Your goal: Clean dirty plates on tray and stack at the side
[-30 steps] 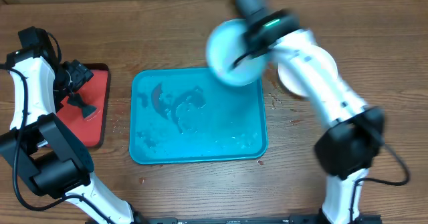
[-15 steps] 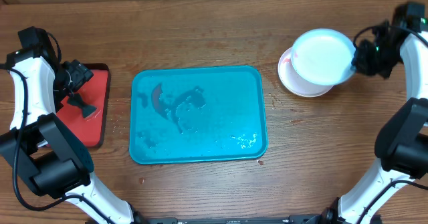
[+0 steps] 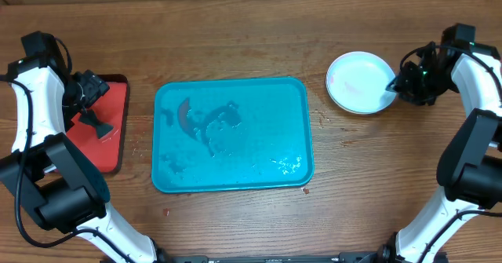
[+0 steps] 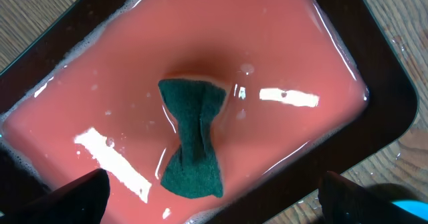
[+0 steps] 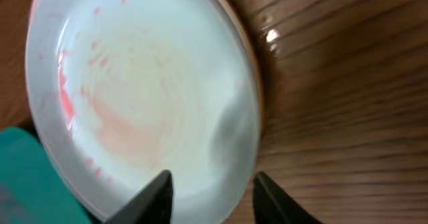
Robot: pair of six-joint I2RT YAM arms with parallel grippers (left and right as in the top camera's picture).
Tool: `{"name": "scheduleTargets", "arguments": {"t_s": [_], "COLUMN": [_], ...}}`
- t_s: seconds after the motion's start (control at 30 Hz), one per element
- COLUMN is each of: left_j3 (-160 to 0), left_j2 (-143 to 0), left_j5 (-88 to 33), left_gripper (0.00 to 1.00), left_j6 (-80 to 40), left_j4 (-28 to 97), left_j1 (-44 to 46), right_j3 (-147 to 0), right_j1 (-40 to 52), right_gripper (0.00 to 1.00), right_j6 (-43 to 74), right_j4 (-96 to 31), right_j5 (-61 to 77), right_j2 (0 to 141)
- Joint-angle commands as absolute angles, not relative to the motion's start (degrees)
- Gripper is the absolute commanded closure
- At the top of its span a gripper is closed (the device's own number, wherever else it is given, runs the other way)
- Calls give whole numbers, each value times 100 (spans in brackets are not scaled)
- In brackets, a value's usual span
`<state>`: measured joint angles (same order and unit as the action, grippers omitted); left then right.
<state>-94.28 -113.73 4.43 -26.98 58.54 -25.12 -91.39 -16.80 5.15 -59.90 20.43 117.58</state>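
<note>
The teal-blue tray (image 3: 233, 134) lies mid-table with no plates on it, only wet streaks and a dark smear. A pale white plate (image 3: 359, 81) with faint red smears lies on the table at the right; the rim of another plate shows under it in the right wrist view (image 5: 242, 33). My right gripper (image 3: 402, 85) is at the top plate's right edge, its fingers (image 5: 214, 196) apart astride the rim (image 5: 147, 97). My left gripper (image 3: 88, 90) is open above the red tray, with the dark sponge (image 4: 192, 138) lying ahead of its fingers (image 4: 214, 207).
The red dark-rimmed tray (image 3: 116, 129) at the far left holds a pool of red liquid (image 4: 281, 63). Small red drops dot the wood right of the teal tray (image 3: 345, 144). A corner of teal shows at the lower left of the right wrist view (image 5: 27, 180).
My right arm carried the pale plate from above the teal tray's far right corner to the right side and set it down on the plate there. The left arm has not moved.
</note>
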Motion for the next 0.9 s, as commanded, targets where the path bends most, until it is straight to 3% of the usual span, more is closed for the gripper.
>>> {"name": "scheduleTargets", "arguments": {"t_s": [0.0,0.13,0.2,0.23,0.27,0.53,0.87], "left_j3": [-9513,-9513,-9513,-9513,-9513,-9513,-9513], "left_j2": [-11312,-11312,-11312,-11312,-11312,-11312,-11312], "left_j5": [399,399,399,399,399,399,399], "left_gripper": [0,0,0,0,0,0,0], "left_j6": [-2700,-2700,-2703,-2700,-2703,-2703,-2700], "left_j4": [5846,5846,5843,5846,5846,5846,5846], "left_j1": [-2510,-2510,-2510,-2510,-2510,-2510,-2510], "right_j3": [-9371,-9537,-9566,-9566,-9566,-9559,-9443], "right_j1": [-1649,-1649,-1649,-1649,-1649,-1243,582], "right_gripper": [49,37,25,9,0,0,0], "right_j6": [497,495,493,491,489,169,152], "right_j4": [-6034,-6208,-6335,-6420,-6528,-7526,-7861], "right_j5": [2493,2563,2561,2561,2561,2558,2561], "right_j2": [11469,11111,10827,10661,10497,9172,7627]}}
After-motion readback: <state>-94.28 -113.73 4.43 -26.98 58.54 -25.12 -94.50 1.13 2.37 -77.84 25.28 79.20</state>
